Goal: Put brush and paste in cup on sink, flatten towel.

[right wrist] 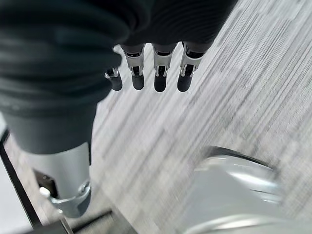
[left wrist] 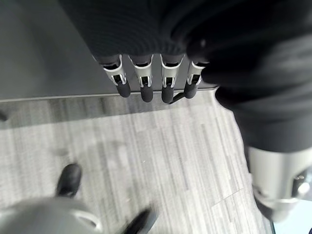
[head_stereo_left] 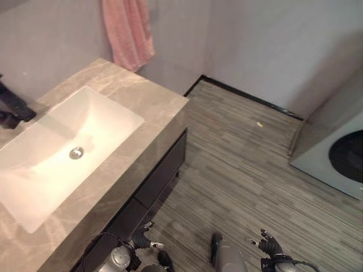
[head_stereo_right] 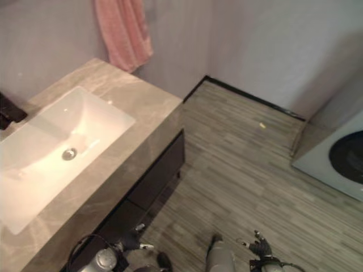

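Pink towel [head_stereo_left: 127,31] cut off by top edge; black faucet [head_stereo_left: 12,107] and washing machine [head_stereo_left: 340,153] cropped by frame edges.

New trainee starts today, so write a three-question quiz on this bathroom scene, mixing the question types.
1. True or false: the pink towel hangs on the wall above the far end of the marble countertop.
2. What are the robot hands holding? A) a toothbrush B) a cup C) nothing
3. Fill in: the white sink basin has a round metal ____ at its bottom.

Key
1. True.
2. C. The left robot hand and the right robot hand hang low over the wood-look floor with straight fingers and nothing in them.
3. Drain.
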### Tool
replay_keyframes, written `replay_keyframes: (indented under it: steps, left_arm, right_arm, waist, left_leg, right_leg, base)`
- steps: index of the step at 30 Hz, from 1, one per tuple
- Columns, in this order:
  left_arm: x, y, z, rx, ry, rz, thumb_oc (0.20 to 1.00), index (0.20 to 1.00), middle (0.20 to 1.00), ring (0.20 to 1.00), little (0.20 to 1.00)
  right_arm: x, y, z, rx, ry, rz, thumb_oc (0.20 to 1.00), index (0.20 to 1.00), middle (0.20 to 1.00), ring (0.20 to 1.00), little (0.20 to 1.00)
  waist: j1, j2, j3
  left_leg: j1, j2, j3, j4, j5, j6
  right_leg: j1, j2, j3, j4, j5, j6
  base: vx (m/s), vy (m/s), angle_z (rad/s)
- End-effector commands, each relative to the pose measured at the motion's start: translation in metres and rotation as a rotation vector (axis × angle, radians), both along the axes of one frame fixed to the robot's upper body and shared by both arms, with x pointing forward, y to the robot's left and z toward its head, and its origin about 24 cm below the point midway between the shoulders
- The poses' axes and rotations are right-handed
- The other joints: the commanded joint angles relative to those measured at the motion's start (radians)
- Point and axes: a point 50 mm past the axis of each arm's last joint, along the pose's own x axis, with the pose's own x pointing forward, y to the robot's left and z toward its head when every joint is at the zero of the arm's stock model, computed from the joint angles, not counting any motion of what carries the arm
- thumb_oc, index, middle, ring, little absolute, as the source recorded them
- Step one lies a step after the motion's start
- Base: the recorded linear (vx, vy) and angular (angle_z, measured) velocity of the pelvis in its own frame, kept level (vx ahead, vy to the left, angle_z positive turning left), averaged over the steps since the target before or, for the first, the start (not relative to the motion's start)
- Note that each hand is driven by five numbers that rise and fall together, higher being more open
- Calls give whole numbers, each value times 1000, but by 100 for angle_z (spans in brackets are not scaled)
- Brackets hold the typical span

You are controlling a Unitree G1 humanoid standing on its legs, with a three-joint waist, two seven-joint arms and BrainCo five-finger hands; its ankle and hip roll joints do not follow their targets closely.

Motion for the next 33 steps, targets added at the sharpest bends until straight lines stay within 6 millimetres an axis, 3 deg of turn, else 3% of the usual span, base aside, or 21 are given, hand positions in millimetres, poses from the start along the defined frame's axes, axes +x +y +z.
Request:
replay_keyframes:
  steps: [1,2,3,4,6,7,10,12,14,15,17,18,21,25,29,33]
  left_arm:
    - [15,-7,7,-56,-73,70,1000,1000,1000,1000,1000]
    - [13,-5,4,-85,-64,139,1000,1000,1000,1000,1000]
    - [13,-5,4,-85,-64,139,1000,1000,1000,1000,1000]
    - [10,-6,-1,-93,-34,181,1000,1000,1000,1000,1000]
    - [11,-5,-5,-85,-20,215,1000,1000,1000,1000,1000]
    - [16,-6,-5,-67,-24,211,1000,1000,1000,1000,1000]
    - [23,-11,-1,-66,-49,186,1000,1000,1000,1000,1000]
    - [30,-13,3,-77,-82,205,1000,1000,1000,1000,1000]
    - [34,-16,5,-104,-102,221,1000,1000,1000,1000,1000]
    - [33,-13,5,-107,-101,230,1000,1000,1000,1000,1000]
    - [30,-7,6,-101,-98,240,1000,1000,1000,1000,1000]
    - [27,-4,5,-102,-99,256,1000,1000,1000,1000,1000]
    - [28,1,5,-108,-93,292,1000,1000,1000,1000,1000]
    - [27,4,5,-117,-99,314,1000,1000,1000,1000,1000]
    - [24,12,6,-111,-109,347,1000,1000,1000,1000,1000]
    - [20,22,6,-97,-116,395,1000,1000,1000,1000,1000]
  right_arm:
    - [11,-13,8,-64,-37,2,1000,1000,1000,1000,1000]
    - [13,-11,10,-79,-46,38,1000,1000,1000,1000,1000]
    - [13,-11,10,-79,-46,38,1000,1000,1000,1000,1000]
    - [2,-17,8,-97,-20,44,1000,1000,1000,1000,1000]
    - [-4,-21,9,-117,-11,54,1000,1000,1000,1000,1000]
    - [-9,-28,11,-129,-8,44,1000,1000,1000,1000,1000]
    - [-11,-33,12,-149,2,45,1000,1000,1000,1000,1000]
    - [-7,-39,15,-177,2,75,1000,1000,1000,1000,1000]
    - [-9,-41,13,-198,35,98,1000,1000,1000,1000,1000]
    - [-8,-39,14,-195,30,106,1000,1000,1000,1000,1000]
    - [-11,-42,14,-192,27,87,1000,1000,1000,1000,1000]
    - [-8,-41,15,-191,18,98,1000,1000,1000,1000,1000]
    - [-3,-34,13,-180,16,103,1000,1000,1000,1000,1000]
    - [10,-26,13,-162,-4,134,1000,1000,1000,1000,1000]
    - [15,-11,10,-124,-11,175,1000,1000,1000,1000,1000]
    - [7,-1,2,-35,13,144,1000,1000,1000,1000,1000]
  waist:
    - [0,1,-36]
    - [2,-8,-43]
    - [3,-7,-43]
    - [-17,-11,-53]
    - [-33,-10,-56]
    - [-52,-15,-55]
    - [-54,-22,-38]
    - [-25,-24,-8]
    - [18,-19,-4]
    - [23,-20,-9]
    - [25,-15,-21]
    - [29,-14,-23]
    - [22,1,-36]
    - [20,11,-60]
    - [34,-2,-68]
    - [52,-27,-74]
  left_leg:
    - [-92,-84,-79,-28,33,9]
    - [-85,-70,-36,-26,40,-1]
    - [-85,-70,-35,-25,40,-1]
    - [-81,-61,-44,-19,45,-8]
    - [-77,-47,-40,-13,58,-23]
    - [-89,-24,-35,39,54,-38]
    - [-125,19,-52,160,43,-59]
    - [-184,-3,-214,243,98,-72]
    - [-212,-118,-433,200,71,-58]
    - [-222,-121,-463,161,65,-51]
    - [-247,-91,-465,109,105,-53]
    - [-233,-108,-480,127,76,-42]
    - [-183,-134,-488,62,79,-21]
    - [-123,-147,-460,-2,69,-6]
    - [-82,-153,-433,-48,65,8]
    - [-64,-163,-429,-78,63,18]
  right_leg:
    - [74,25,-4,-142,75,35]
    - [65,32,-1,-187,87,32]
    - [64,32,0,-187,87,32]
    - [80,69,59,-222,71,20]
    - [90,92,84,-251,70,6]
    - [99,106,106,-270,68,-9]
    - [111,114,116,-276,53,-24]
    - [103,125,146,-267,55,-49]
    - [109,131,199,-268,55,-46]
    - [113,130,212,-271,56,-42]
    - [131,129,213,-272,49,-39]
    - [132,130,218,-251,31,-37]
    - [129,125,216,-241,27,-38]
    - [122,108,233,-242,40,-15]
    - [120,95,255,-249,59,5]
    - [118,82,253,-249,76,20]
  base:
    - [-33,-159,-118]
    - [-4,-104,-120]
    - [52,-253,-130]
    - [74,-209,-80]
    - [83,-278,-15]
    - [55,-229,0]
    - [42,-210,-42]
    - [-68,-71,-36]
    - [28,4,-76]
    - [123,20,-77]
    - [138,48,-61]
    - [139,91,-25]
    - [71,132,-14]
    - [60,152,-9]
    - [46,144,-35]
    - [40,77,-2]
